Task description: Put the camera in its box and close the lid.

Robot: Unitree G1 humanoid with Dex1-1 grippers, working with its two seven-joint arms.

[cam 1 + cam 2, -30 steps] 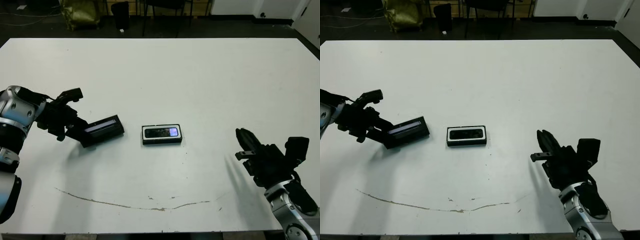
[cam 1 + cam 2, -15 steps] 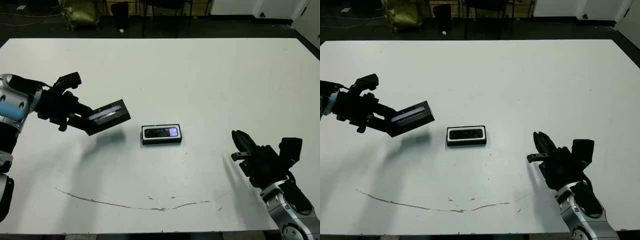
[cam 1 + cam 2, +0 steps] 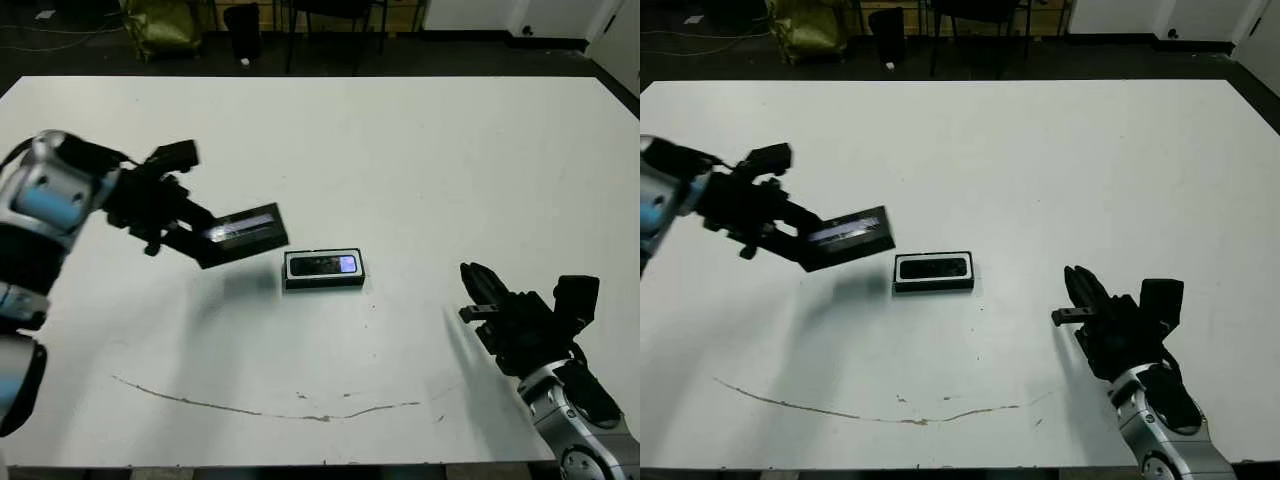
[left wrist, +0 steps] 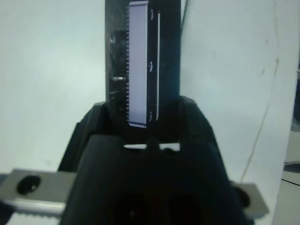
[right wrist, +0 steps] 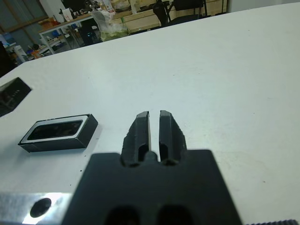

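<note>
The box [image 3: 324,282], a shallow black tray with a white lining, lies at the table's middle. The camera [image 3: 320,265] rests inside it, its bluish patch toward the right end. The lid [image 3: 243,233], flat and black with a silvery stripe, hangs tilted above the table just left of the box. My left gripper [image 3: 198,240] is shut on the lid's left end; the left wrist view shows the lid [image 4: 143,56] pinched between both fingers. My right gripper [image 3: 478,288] sits low at the front right, shut and holding nothing, well apart from the box [image 5: 28,144].
A thin brown scuff line [image 3: 250,408] runs along the table's front part. Beyond the far edge are dark floor, chairs and a yellow-green bag [image 3: 160,22].
My left arm has lifted the lid off the table and carried it rightward, close to the box. My right gripper has shifted only slightly.
</note>
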